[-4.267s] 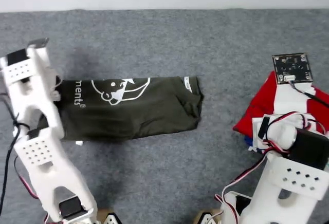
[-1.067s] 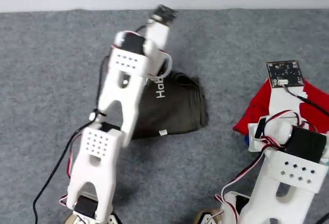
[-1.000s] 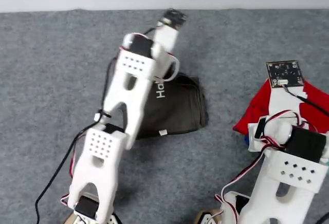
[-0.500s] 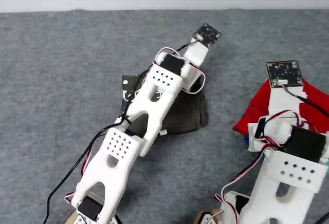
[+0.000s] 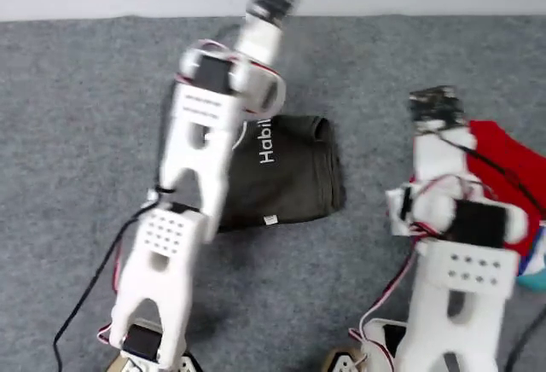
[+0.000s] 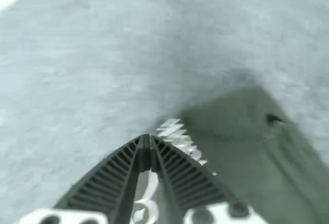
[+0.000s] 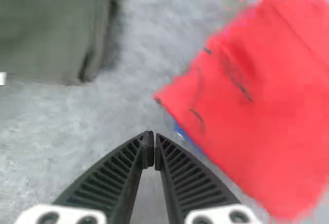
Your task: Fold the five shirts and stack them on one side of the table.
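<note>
1. Here, the left arm [image 5: 205, 124] stretches toward 12 o'clock over the folded dark shirt [image 5: 294, 176] at the centre of the bench [image 5: 77, 116].
2. The left tool [image 6: 149, 147] is pressed together and empty, above that shirt's edge.
3. The right arm [image 5: 452, 227] stands at 4 o'clock.
4. The right tool [image 7: 149, 144] is together and empty, over bare bench beside the red shirt [image 7: 257, 90] at 3 o'clock.

Left gripper [image 6: 149, 144], right gripper [image 7: 151, 139]: both closed
</note>
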Controlling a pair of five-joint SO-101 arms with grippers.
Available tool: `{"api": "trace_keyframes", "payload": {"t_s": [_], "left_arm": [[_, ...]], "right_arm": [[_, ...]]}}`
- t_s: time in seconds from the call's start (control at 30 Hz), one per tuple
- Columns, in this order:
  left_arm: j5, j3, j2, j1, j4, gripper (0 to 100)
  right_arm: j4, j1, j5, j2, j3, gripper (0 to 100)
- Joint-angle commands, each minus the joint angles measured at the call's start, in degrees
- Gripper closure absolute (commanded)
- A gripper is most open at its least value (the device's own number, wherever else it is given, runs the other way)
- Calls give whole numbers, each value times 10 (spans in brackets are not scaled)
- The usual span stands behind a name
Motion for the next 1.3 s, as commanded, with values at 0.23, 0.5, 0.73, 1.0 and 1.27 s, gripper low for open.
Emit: {"api": "trace_keyframes", "payload": {"t_s": [0.23,0.5,0.73,1.0,1.27], "left_arm": [[-7,343,-361,-159,16,994],[-24,593,-578,-296,14,994],[-77,686,-684,-416,14,994],[-95,729,-716,-472,14,994],[-92,732,-717,-474,14,994]], "right_arm": [[-229,-196,-6,168,-34,988],[-427,-192,-2,379,-57,988],[-479,-117,-5,545,-136,989],[-322,-173,-6,464,-203,989],[-211,-260,-22,391,-200,989]]}}
